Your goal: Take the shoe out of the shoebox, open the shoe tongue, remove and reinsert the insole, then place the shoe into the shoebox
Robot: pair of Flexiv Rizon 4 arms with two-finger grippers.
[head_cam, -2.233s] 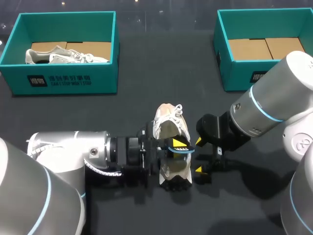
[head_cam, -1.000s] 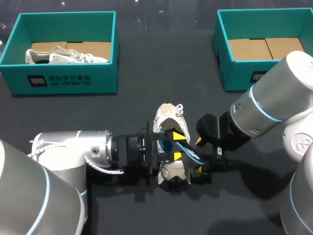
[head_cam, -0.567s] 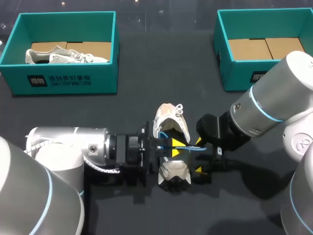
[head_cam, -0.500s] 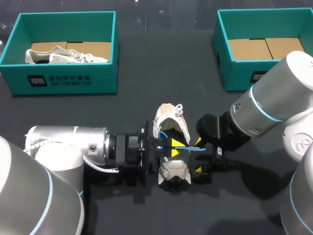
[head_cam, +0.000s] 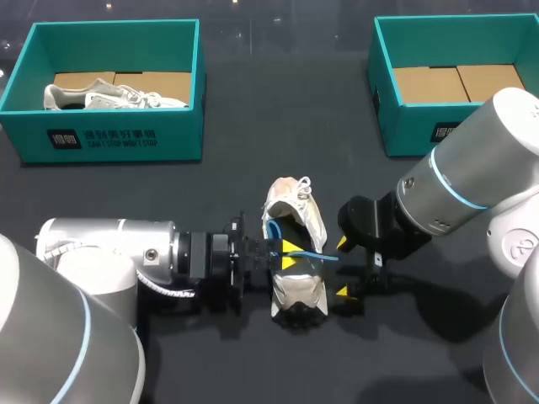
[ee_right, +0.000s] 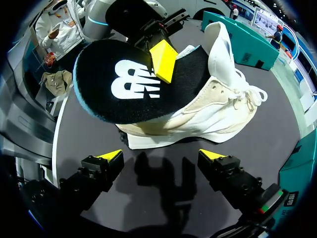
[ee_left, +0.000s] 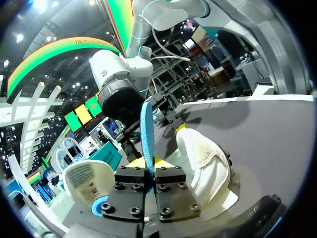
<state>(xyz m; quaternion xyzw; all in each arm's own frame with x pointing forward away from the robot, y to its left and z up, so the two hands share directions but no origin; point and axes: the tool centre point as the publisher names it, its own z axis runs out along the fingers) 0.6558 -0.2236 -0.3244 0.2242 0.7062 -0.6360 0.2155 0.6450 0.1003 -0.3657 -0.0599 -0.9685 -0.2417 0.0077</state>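
Two things have shifted in the last couple of seconds, both around the shoe lying mid-worktop. First, the left arm has drawn back a little toward its own side, so the left pincer now sits over the shoe's opening rather than past it. Second, the insole it carries has turned. A second ago it was tipped and sagging toward the shoe's right side. Now it stands on edge across the opening, its black printed face turned to the right wrist camera.

The left pincer is pinching the insole, one yellow tip on each face. The right pincer has not moved. It waits just beside the shoe's right flank, fingers spread wide with nothing between them.

My reading is that the insole looks largely out of the shoe, so removal seems done and the step in hand is feeding it back in. It is not seated yet.

Beyond the shoe on its left, one shoebox holds a second shoe. Beyond it on the right, the other shoebox shows only its cardboard floor.
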